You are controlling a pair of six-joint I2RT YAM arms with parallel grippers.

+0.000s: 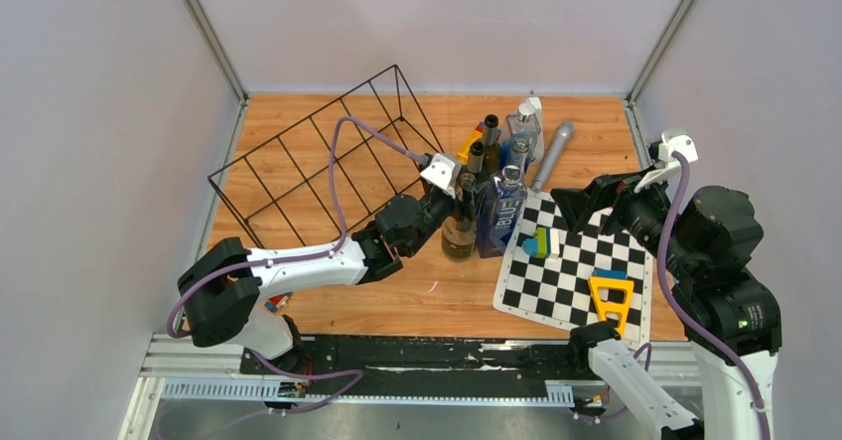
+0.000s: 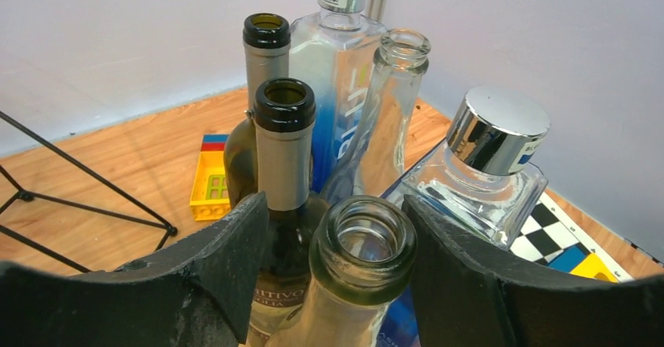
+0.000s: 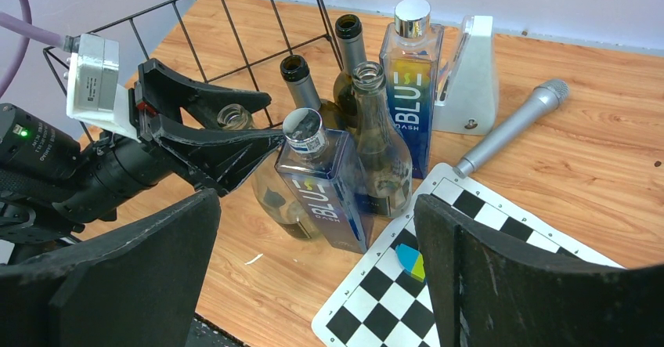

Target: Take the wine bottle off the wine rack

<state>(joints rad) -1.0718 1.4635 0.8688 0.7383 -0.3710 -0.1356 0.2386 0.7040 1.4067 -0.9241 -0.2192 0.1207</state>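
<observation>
Checkerboard card (image 1: 566,281) lies nearest us on the right. Above it the right gripper (image 3: 317,206) hangs with jaws spread wide and nothing between them, which we take for parking clear of the work. Left of it, mid-table, the left gripper (image 2: 335,210) straddles the open mouth of the wine bottle (image 2: 364,245), a clear glass one. Its jaws stand apart, with a gap showing on one side, though we cannot quite tell whether the other finger brushes the rim. That bottle stands upright on the table (image 1: 417,301), packed into a cluster of others, so we judge it already off the rack and set down where its neighbours steady it. Just beyond, a dark bottle (image 2: 283,151) carries a label ending "ITIVO". The square flask (image 3: 325,198) and the tall flask (image 3: 409,73) behind it both read "BLU", the tall one with "ASH" beneath. Far left, the wine rack (image 1: 303,121) sits tilted, its slots holding no bottle.
</observation>
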